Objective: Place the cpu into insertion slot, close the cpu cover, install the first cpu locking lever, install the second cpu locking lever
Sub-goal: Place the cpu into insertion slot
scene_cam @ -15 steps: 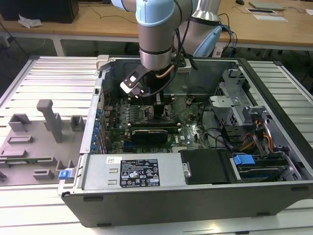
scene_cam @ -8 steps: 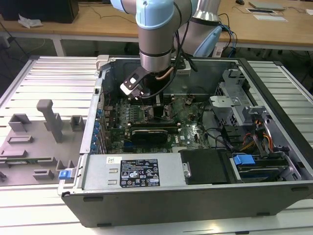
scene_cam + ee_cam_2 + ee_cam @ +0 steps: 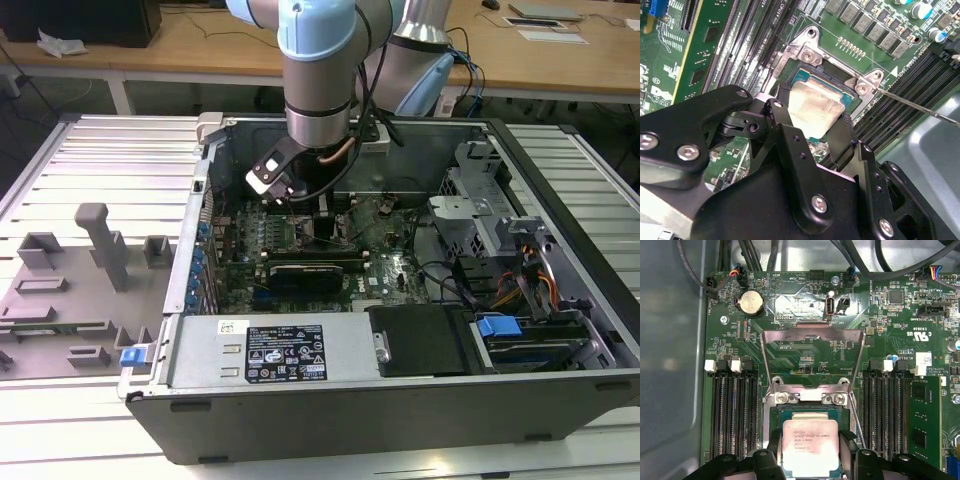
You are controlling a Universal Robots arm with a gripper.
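1. pinching the small flat square silver-beige cpu by two opposite edges, the black two-finger gripper is closed narrow on it.
2. cpu sits over the black-rimmed square insertion slot. looks like step one, seating, and i'd say that wants it flat and square.
3. thin grey metal cpu cover stands flipped open.

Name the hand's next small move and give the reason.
Probably ease the cpu straight down a little before letting go: the hand grips it by two edges over the insertion slot, the cpu cover stands open, and I cannot tell whether it is fully seated.
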